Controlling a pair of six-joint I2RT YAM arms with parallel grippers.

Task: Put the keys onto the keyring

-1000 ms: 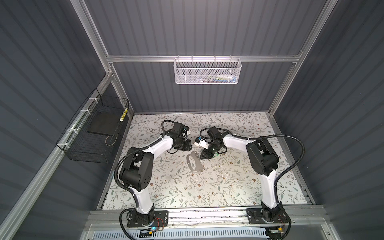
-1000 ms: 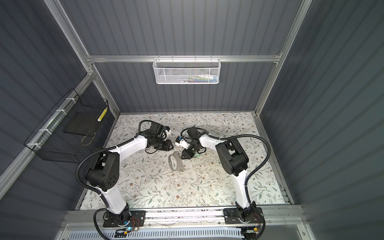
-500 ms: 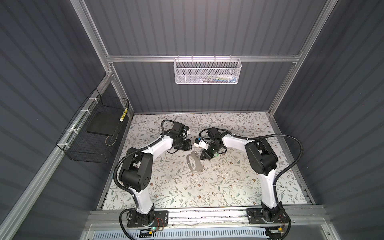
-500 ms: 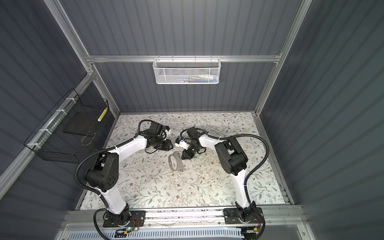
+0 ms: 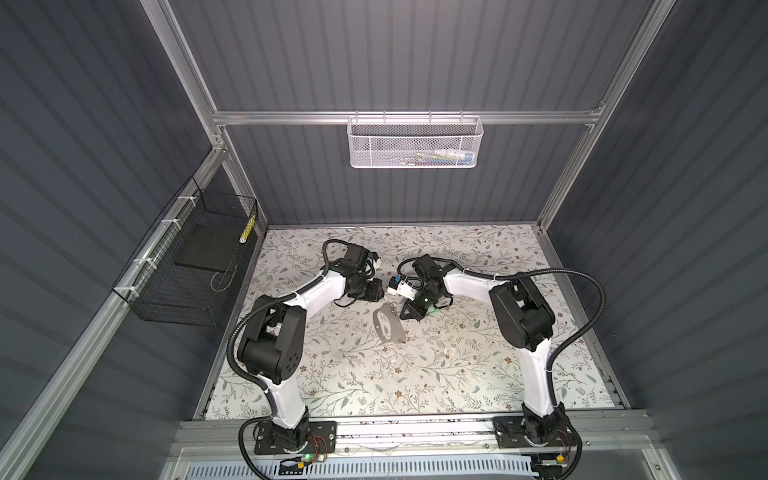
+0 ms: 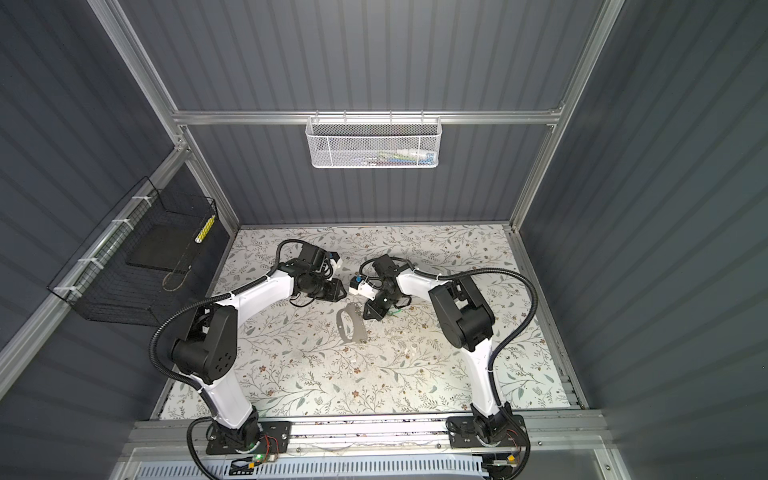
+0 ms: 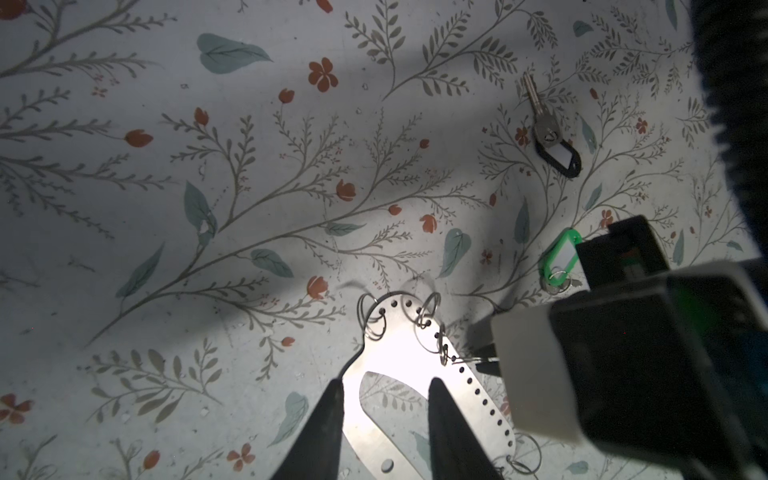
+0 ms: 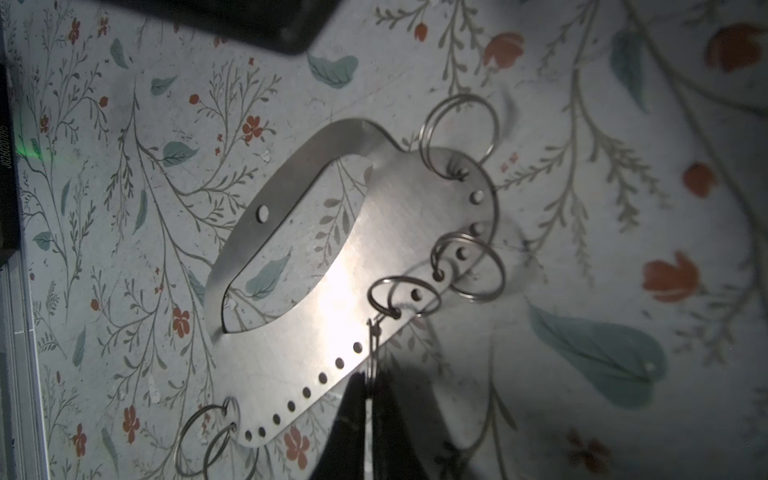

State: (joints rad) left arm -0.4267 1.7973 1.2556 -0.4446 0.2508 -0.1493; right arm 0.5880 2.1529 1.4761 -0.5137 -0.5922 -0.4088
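Right wrist view is the only one with grip detail: right jaws are nearly shut and still closing on a thin steel split ring (image 8: 372, 349), seen edge-on. Its far end touches a smaller ring threaded through an edge hole of the flat perforated steel plate with oval cut-out (image 8: 332, 291). More split rings hang from other holes in the plate. Left wrist view alone shows the green plastic-tagged keyring with white label window (image 7: 561, 253) and, further off, a silver key (image 7: 540, 108) on a black tag (image 7: 559, 156). In both top views the keyring is only a green fleck. Surface is a table (image 5: 374, 374) with a pale floral print. Around it are dark grey ribbed walls (image 5: 415, 54) on an aluminium frame. A white mesh basket (image 5: 413, 143) hangs on the back rail and a black wire basket (image 5: 187, 266) on the left wall. Plate sits near the table's middle, a bit toward the far edge. Left jaws are partly open with nothing gripped; the plate's cut-out end shows in the gap, contact can't be told. Keyring lies flat on the table just beside the right jaws' housing, on the side away from the plate, clear of both sets of jaws.
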